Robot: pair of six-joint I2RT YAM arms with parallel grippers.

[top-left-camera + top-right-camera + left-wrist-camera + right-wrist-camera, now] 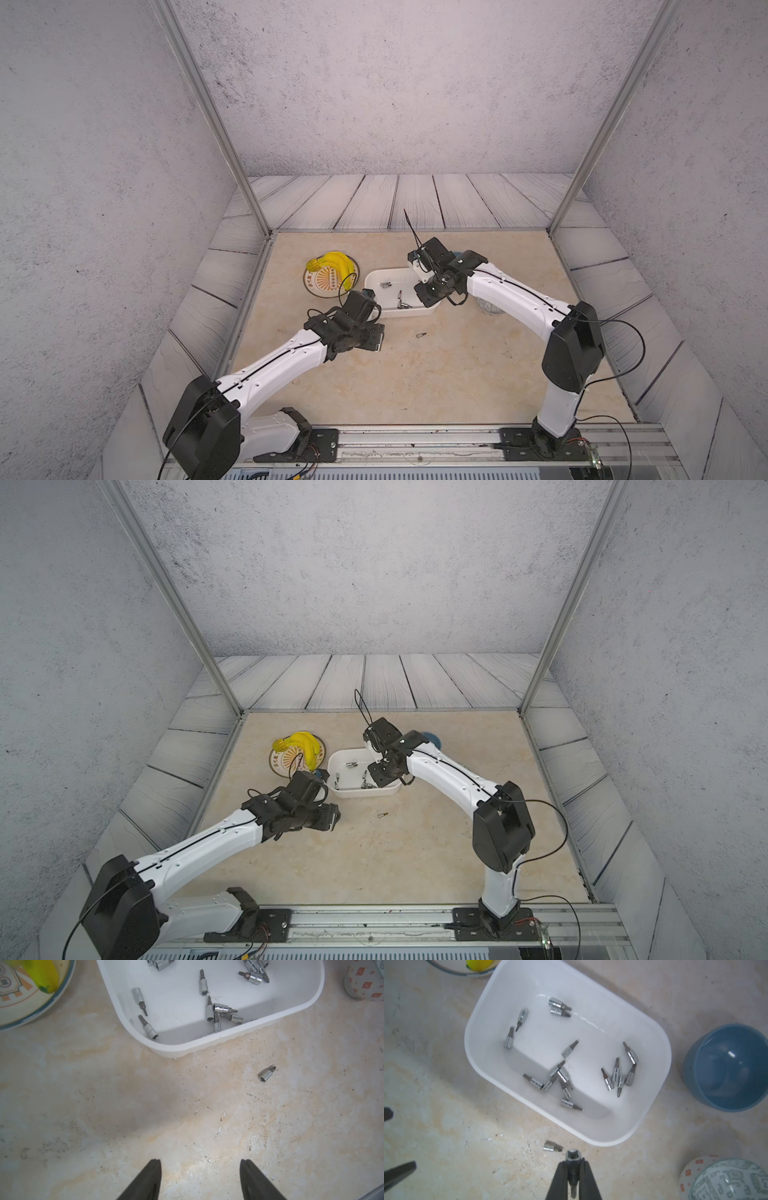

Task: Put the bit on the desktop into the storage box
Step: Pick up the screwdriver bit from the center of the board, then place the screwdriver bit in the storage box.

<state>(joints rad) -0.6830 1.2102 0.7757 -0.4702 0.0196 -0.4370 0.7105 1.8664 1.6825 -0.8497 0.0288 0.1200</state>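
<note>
A: State of right gripper?
B: Clamped on held bit, by the storage box.
A: And left gripper?
B: Spread apart, empty, over the desktop.
A: Loose bit?
B: Lying on desktop, just outside the box.

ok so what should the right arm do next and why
Probably carry the right gripper a little further over the storage box, then open it. It is shut on a bit, and in its wrist view the tips show just short of the box's rim. A second bit lies on the desktop, ahead of the open left gripper.
</note>
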